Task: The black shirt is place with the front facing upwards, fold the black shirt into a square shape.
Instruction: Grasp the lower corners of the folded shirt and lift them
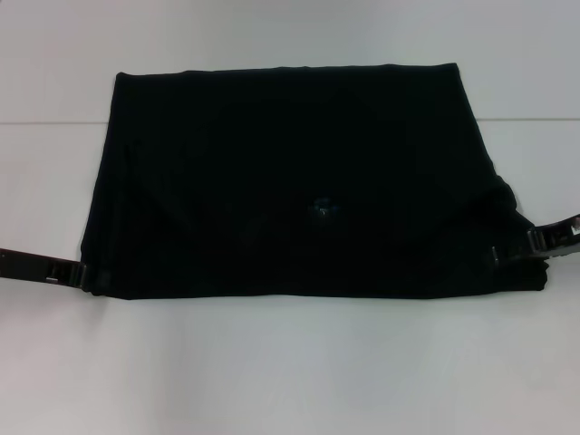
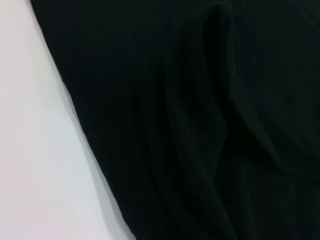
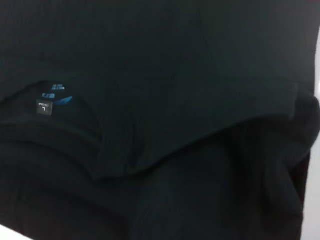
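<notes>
The left hand (image 1: 91, 275) sits at the near left corner of the black shirt (image 1: 299, 181); whether it grips the cloth cannot be told. The shirt lies folded into a broad rectangle on the white table (image 1: 290, 362). The right hand (image 1: 517, 252) meets its near right corner, grip likewise unclear.

A bare test bench, more lab than home: a plain white table (image 1: 290, 362) under flat, even light, holding only a folded black shirt (image 1: 299, 181), with robot arms at both sides.
</notes>
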Motion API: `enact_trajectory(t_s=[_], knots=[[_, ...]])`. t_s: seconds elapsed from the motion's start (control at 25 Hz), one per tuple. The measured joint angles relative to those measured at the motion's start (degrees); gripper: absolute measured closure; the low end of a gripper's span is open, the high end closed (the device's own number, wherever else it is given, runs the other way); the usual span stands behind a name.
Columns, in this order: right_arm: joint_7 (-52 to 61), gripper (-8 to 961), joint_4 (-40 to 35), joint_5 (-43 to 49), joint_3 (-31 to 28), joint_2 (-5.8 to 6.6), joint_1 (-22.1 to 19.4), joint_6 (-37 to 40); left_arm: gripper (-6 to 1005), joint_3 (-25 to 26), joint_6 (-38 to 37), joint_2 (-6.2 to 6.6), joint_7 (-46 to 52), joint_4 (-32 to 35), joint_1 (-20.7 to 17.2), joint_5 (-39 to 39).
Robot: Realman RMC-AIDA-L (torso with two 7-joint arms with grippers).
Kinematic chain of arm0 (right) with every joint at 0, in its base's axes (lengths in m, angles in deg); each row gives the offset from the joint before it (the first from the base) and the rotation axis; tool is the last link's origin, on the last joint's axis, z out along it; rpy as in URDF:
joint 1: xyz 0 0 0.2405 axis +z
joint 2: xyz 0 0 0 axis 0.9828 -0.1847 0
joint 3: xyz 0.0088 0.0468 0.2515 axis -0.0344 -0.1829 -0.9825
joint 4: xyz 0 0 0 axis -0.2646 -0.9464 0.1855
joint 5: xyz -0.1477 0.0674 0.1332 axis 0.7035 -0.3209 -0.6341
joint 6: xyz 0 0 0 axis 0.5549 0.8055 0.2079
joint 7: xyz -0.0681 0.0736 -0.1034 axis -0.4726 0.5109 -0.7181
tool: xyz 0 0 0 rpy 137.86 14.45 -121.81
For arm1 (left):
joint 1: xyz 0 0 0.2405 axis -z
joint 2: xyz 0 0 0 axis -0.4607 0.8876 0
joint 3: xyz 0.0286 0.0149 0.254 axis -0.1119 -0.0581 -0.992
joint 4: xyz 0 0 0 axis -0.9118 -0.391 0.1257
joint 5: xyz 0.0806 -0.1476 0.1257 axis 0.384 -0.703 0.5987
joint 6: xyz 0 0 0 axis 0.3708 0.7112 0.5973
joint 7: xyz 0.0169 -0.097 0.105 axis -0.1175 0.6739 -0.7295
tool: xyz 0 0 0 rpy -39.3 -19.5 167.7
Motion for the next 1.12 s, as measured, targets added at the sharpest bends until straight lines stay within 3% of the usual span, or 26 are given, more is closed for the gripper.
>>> enact_trajectory(t_s=[0.44,0.68,0.76,1.0,1.12], knots=[[0.01,174,0.43,-0.19,-0.1,-0.03,-0.14,-0.77,936,0.61,-0.47,0.07,-0.05,0.06,0.17,-0.29],[0.01,374,0.53,-0.13,-0.17,-0.01,-0.07,-0.85,934,0.63,-0.63,0.16,-0.08,0.09,0.2,-0.47],[0.02,618,0.53,-0.13,-0.21,0.01,-0.06,-0.84,933,0.63,-0.63,0.17,-0.09,0.09,0.29,-0.48],[0.02,841,0.53,-0.15,-0.13,0.09,-0.04,-0.6,931,0.52,-0.62,0.18,-0.11,0.09,0.41,-0.52],[0.02,854,0.53,-0.15,-0.03,0.12,-0.01,-0.6,930,0.47,-0.61,0.18,-0.11,0.11,0.44,-0.53]])
